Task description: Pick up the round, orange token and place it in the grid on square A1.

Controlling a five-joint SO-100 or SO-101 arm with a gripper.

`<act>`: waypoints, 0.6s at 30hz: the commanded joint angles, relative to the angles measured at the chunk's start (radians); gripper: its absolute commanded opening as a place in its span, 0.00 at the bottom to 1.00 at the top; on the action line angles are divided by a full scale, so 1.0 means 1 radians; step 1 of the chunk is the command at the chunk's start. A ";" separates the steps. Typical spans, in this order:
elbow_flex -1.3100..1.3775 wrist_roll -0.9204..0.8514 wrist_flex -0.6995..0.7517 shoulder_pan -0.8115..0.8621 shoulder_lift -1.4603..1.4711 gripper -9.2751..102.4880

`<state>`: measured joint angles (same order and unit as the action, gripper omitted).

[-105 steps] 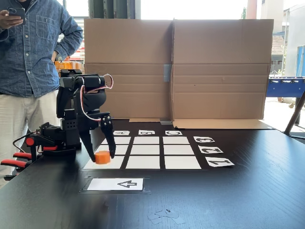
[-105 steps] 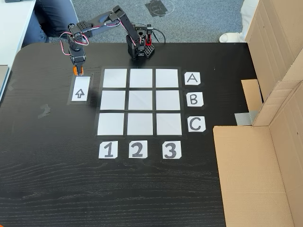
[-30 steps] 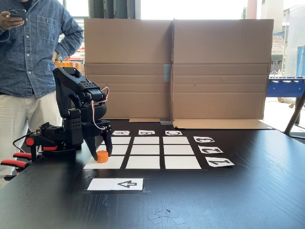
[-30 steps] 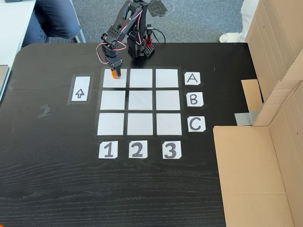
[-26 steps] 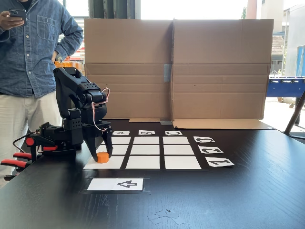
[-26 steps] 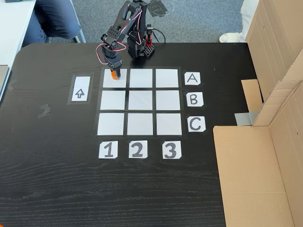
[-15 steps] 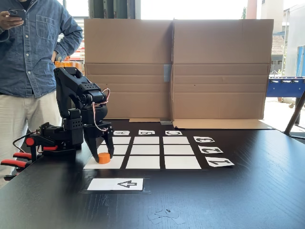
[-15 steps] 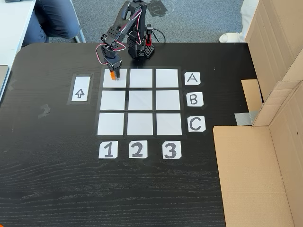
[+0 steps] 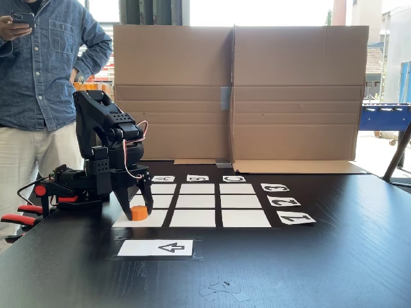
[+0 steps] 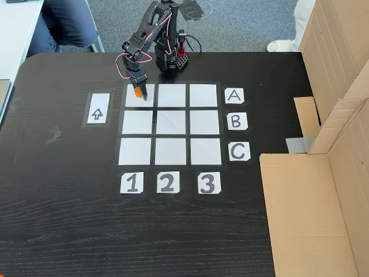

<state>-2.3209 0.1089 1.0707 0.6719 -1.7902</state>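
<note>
Your orange token (image 9: pixel 139 213) sits on square A1 (image 10: pixel 140 96), the corner cell of the grid (image 10: pixel 170 123) that lines up with the "A" card (image 10: pixel 234 96) and the "1" card (image 10: pixel 131 183). In the overhead-style fixed view the token (image 10: pixel 136 91) lies near the cell's upper left part, partly under the arm. In the low fixed view it rests flat on the white paper of the nearest left cell (image 9: pixel 142 219).

Your tool (image 9: pixel 133 209) points down over the cell with its two dark fingers straddling the token, one on either side. The jaws stand only a little wider than the token; whether the fingers touch its sides cannot be told from either view. The same tool (image 10: pixel 138 93) hangs from the black arm (image 10: pixel 151 40), whose base (image 10: pixel 170 59) stands at the desk's far edge.

The grid counts nine white cells, three by three, with dark gaps between them. Six label cards edge it: A, B (image 10: pixel 236 121) and C (image 10: pixel 238 152) on one side, and 1, 2 (image 10: pixel 168 182) and 3 (image 10: pixel 208 183) on another. One separate white card with a black arrow (image 10: pixel 97 108) lies beside the grid on the black desk (image 10: pixel 173 231).

Cardboard sheets (image 9: pixel 237 93) stand behind the desk. A person in a denim shirt (image 9: pixel 45 70) stands at the left of the low fixed view.
</note>
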 commanded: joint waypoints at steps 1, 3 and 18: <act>0.028 0.005 -0.005 0.012 -0.018 0.42; 0.028 0.006 -0.005 0.015 -0.040 0.43; 0.015 0.048 0.018 0.086 -0.293 0.43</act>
<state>-2.3209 0.1442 1.0845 0.7332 -2.0157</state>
